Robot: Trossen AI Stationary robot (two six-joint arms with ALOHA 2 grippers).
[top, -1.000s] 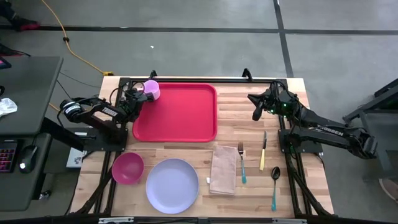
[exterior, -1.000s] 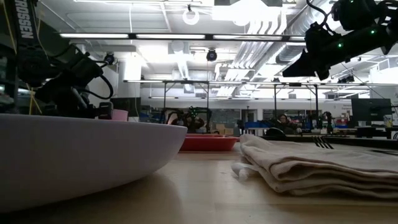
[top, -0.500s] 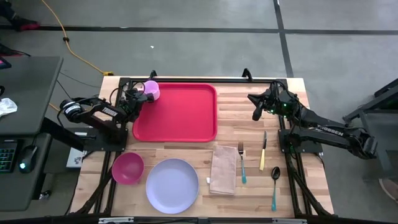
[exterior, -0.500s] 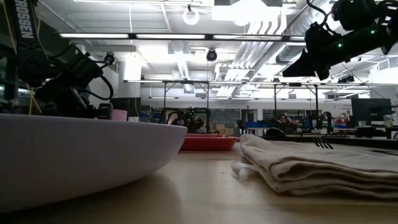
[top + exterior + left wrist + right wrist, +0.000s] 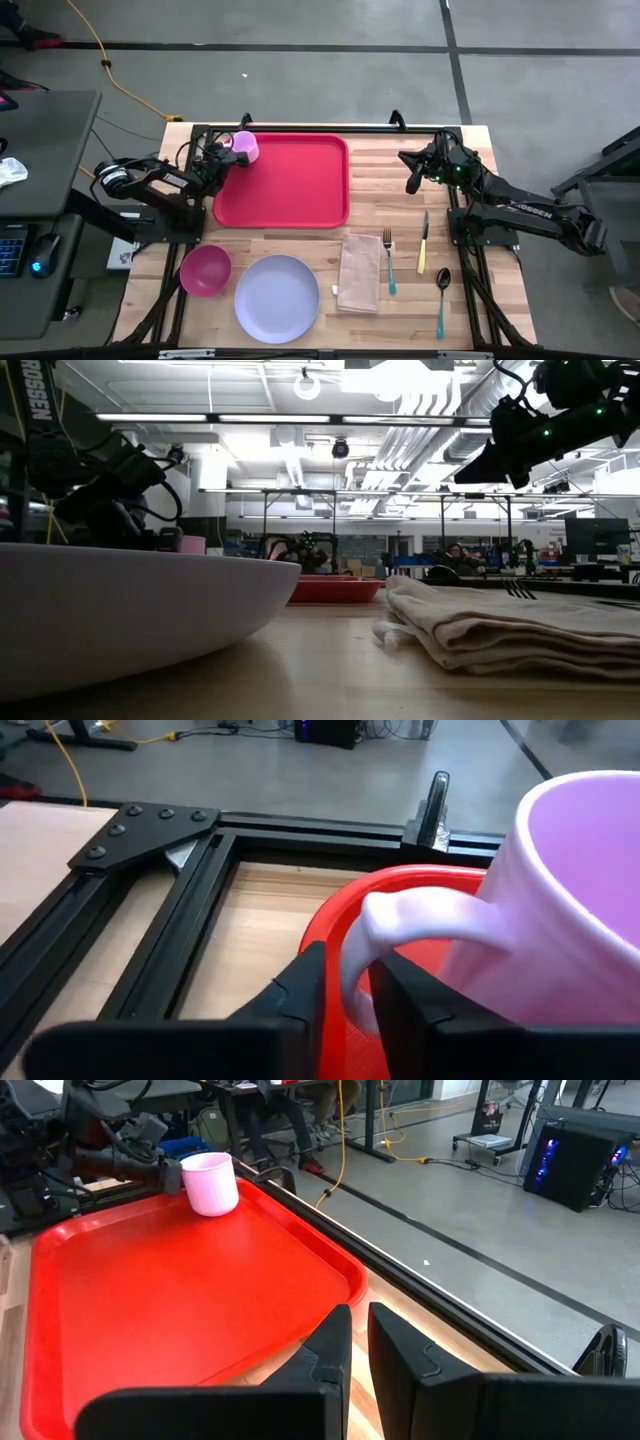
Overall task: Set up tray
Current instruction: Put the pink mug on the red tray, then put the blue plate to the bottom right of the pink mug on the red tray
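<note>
lavender plate [image 5: 277, 298], magenta bowl [image 5: 205, 270], napkin [image 5: 359, 272], cutlery [image 5: 423, 244]

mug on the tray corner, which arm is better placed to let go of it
Left. The left gripper is opening around the mug handle at the tray corner; the right gripper hangs away over bare table.

"TROSSEN" reads in white on the right arm [image 5: 528, 211], at about 3 o'clock on the table in the high view. In the low view, white letters "ROSSEN" run vertically on a dark post [image 5: 38, 405] at 10 o'clock. No other text legible.
</note>
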